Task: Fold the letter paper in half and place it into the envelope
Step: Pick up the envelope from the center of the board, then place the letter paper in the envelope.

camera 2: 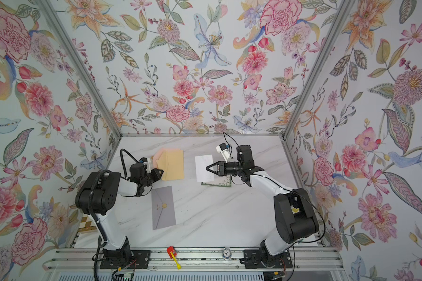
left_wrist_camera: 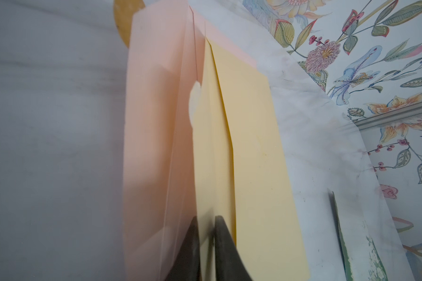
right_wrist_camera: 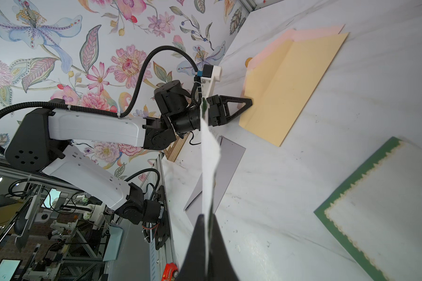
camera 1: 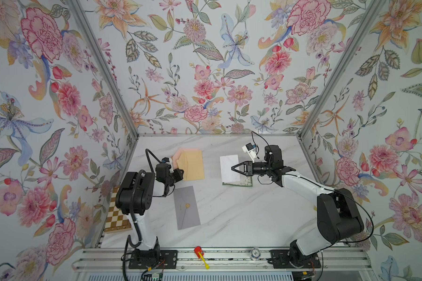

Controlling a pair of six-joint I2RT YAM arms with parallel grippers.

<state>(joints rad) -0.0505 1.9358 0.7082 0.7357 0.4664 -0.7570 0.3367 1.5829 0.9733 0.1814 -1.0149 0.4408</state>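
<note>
The left claw (left_wrist_camera: 207, 219) is clamped on the edge of the yellow envelope (camera 1: 195, 166) lying on the desk (camera 1: 241, 214). Right of the envelope, the right claw (camera 1: 232, 167) pinches the white letter paper (camera 1: 226, 163).

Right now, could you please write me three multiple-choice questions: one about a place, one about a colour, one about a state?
1. Where on the table does the grey envelope lie?
A) near the left arm
B) at the far edge
C) at the right edge

2. The sheet on the table under the right gripper has a border of which colour?
A) red
B) green
C) blue

3. The right gripper is:
A) open and empty
B) shut on the white paper
C) shut on the grey envelope

Answers: 1 A, both top views show it there; 2 B, its green edge shows; 3 B, the paper sits between its fingers.
</note>
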